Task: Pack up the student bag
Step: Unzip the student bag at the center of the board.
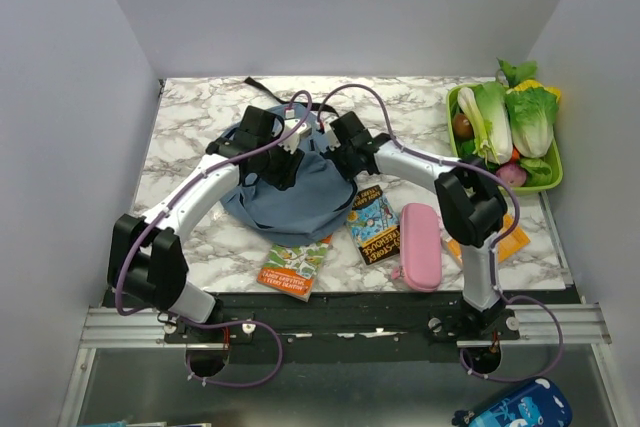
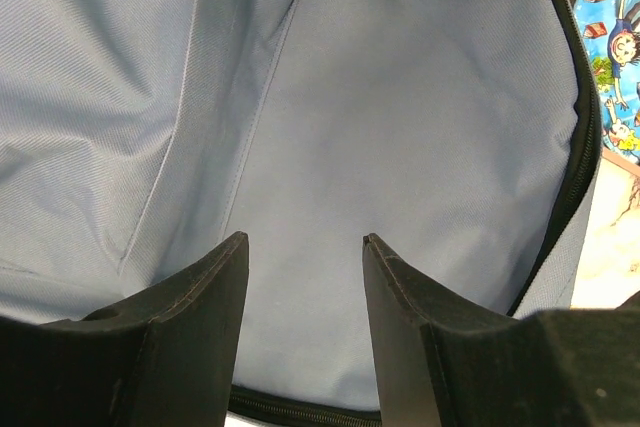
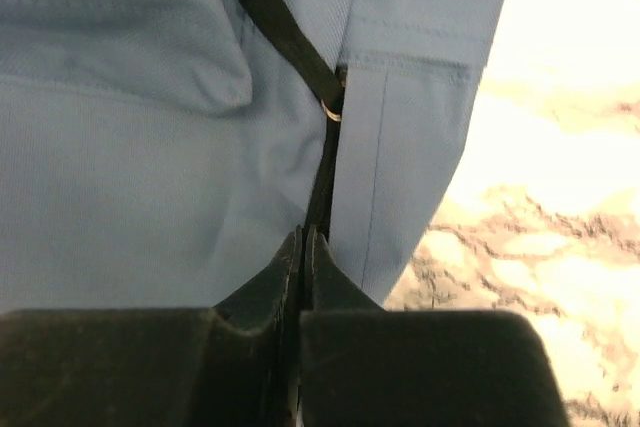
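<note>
Student bag (image 1: pixel 290 202) flat, long axis near-to-far, straps (image 1: pixel 262 84) farthest.

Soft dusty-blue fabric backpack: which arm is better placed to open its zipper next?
Probably the right arm: its jaws are shut at the black zipper. The left arm holds its jaws open over plain fabric of the backpack.

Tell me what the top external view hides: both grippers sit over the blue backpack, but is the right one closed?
Observer: Yes. The right gripper is shut, its tips meeting at the black zipper line of the backpack, below the pull tab. I cannot tell whether it pinches anything.
Operator: And the left?
Observer: The left gripper is open, nothing between its jaws, aimed at the outer fabric of the backpack.
Operator: Anything packed?
Observer: The fabric its camera shows is the outside; the inside is out of view.
</note>
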`<state>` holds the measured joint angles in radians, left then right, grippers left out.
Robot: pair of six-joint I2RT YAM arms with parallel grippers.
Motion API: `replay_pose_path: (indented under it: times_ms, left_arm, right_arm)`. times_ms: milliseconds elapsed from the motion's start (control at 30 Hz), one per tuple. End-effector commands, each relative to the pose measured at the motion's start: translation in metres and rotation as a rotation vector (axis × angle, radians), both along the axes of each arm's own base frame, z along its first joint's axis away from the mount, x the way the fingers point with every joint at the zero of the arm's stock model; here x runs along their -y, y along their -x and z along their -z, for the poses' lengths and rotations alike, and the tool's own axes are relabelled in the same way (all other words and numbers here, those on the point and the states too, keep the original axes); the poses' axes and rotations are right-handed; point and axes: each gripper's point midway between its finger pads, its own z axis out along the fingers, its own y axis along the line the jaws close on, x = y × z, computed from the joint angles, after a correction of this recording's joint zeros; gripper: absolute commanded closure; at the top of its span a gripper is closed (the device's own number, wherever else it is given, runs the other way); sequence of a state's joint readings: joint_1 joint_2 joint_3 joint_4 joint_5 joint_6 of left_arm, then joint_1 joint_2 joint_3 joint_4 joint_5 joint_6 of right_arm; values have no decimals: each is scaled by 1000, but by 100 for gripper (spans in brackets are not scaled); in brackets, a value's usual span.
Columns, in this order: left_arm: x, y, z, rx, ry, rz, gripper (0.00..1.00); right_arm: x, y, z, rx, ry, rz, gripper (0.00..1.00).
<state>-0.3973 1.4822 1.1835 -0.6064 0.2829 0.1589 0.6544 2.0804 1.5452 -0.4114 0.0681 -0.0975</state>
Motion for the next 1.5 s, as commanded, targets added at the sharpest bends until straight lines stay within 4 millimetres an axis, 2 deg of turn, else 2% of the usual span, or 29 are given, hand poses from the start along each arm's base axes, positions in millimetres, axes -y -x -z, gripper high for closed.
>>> replay_pose_path:
  times_ms: [0,67,100,167,200,233,300,367,533,567,633,667,700,767,800,833,867,900,967,1000,1167,1300,1367,1467]
  left_arm:
    - [7,-6,0,-5,29,2,43]
    - [10,-11,0,5,34,4,43]
    - [11,-13,3,1,29,5,43]
    - [16,-18,2,7,26,15,43]
    - [19,-19,7,0,13,26,43]
    - [22,-21,9,5,8,34,43]
    - [28,-22,17,12,-21,51,43]
    - [34,-26,24,10,-31,64,43]
    - [55,-34,26,-1,3,85,43]
    - [60,-39,21,5,19,81,43]
    - [65,-46,22,2,28,79,43]
    - [68,-51,17,18,36,74,43]
    - [69,-55,22,16,33,66,43]
    - [75,-73,12,74,32,53,43]
    - [77,-80,20,65,21,51,43]
    - [79,-84,21,60,16,53,43]
    - [86,-95,8,89,29,56,43]
    - [91,-98,15,79,29,75,43]
    - [102,-107,9,147,11,153,40]
    - [113,-102,15,137,23,230,40]
    - [125,-98,20,256,-9,525,31]
    - [133,-90,13,307,-5,691,26]
    - [135,-80,14,292,8,766,24]
    - [142,-80,21,310,-4,837,22]
  right_arm:
    - [7,8,-34,76,-86,49,93]
    - [6,11,-43,103,-131,57,93]
    - [2,10,-57,131,-182,59,93]
    - [7,18,-53,136,-196,62,93]
    - [2,17,-67,162,-259,83,95]
    - [6,23,-59,152,-259,88,96]
    - [4,26,-69,172,-307,92,98]
    - [7,28,-64,167,-315,105,99]
    - [7,30,-63,170,-340,126,99]
    - [8,31,-65,173,-346,130,99]
    - [11,36,-63,160,-356,149,99]
    - [12,38,-71,171,-375,149,99]
    - [10,41,-72,175,-400,144,99]
    - [10,45,-77,178,-430,147,99]
    - [10,47,-85,187,-453,147,99]
    - [14,53,-80,177,-456,153,99]
    - [16,56,-82,183,-467,154,99]
    - [16,58,-95,213,-504,154,99]
    - [22,66,-88,200,-510,173,99]
    - [25,68,-88,201,-510,179,99]
    - [33,73,-88,209,-532,227,99]
    - [35,73,-87,214,-551,251,99]
    - [33,72,-89,213,-569,263,99]
    - [32,72,-90,217,-593,267,99]
